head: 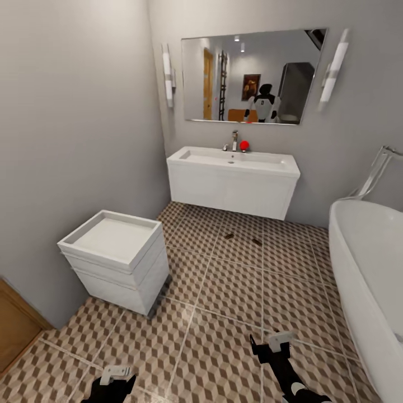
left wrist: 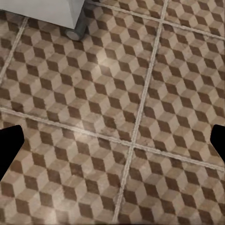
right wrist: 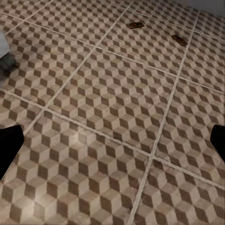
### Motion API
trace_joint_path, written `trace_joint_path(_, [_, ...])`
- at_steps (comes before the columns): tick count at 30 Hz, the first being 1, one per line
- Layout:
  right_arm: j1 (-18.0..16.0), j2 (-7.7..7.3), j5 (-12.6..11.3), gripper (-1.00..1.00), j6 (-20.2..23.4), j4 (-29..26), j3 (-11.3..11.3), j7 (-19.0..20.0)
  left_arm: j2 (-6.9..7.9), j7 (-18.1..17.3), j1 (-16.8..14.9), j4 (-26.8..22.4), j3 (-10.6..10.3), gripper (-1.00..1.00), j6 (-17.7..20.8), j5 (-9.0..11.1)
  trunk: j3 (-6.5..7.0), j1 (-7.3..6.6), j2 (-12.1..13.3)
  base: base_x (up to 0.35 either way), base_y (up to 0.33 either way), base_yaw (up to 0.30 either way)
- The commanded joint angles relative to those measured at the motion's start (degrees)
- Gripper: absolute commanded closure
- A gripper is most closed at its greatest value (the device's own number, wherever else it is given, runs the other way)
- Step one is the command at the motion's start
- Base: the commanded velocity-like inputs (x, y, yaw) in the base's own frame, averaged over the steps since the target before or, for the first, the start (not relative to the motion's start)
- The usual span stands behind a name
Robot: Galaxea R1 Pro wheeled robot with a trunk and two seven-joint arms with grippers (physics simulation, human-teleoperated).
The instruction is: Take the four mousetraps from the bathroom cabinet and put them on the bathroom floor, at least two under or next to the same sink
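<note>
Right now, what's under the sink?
Two mousetraps lie on the floor just before the sink. Floor beneath it near the wall is hidden.

Cube-patterned bathroom floor (left wrist: pixel 117 117) between spread dark fingertips (left wrist: pixel 9 147), white unit's caster (left wrist: pixel 75 33) beyond.

You face a grey-walled bathroom corner. A wide frameless mirror (head: pixel 252 75) hangs on the far wall with a tube wall light on its left (head: pixel 167 75) and another on its right (head: pixel 334 68). To your left a small white drawer unit (head: pixel 116 258) stands on castors against the side wall, near a strip of orange-brown wood (head: pixel 15 324) at the edge. On your right curves the rim of a white bathtub (head: pixel 364 274), with a chrome rail (head: pixel 374 173) on the wall above it.
</note>
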Motion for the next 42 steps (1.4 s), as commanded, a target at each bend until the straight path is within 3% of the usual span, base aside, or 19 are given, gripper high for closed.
trace_joint_path(1, [0.0, -0.02, 0.2, -1.0, -0.1, 0.0, 0.2, -0.2, 0.01, -0.3, -0.1, 0.3, 0.1, -1.0, -0.3, 0.2, -0.07, 0.0, 0.0, 0.0, 0.0, 0.276])
trace_joint_path(42, [0.0, -0.02, 0.2, -1.0, -0.1, 0.0, 0.2, -0.2, 0.01, -0.3, -0.1, 0.3, 0.1, -1.0, -0.3, 0.2, -0.21, 0.0, 0.0, 0.0, 0.0, 0.279])
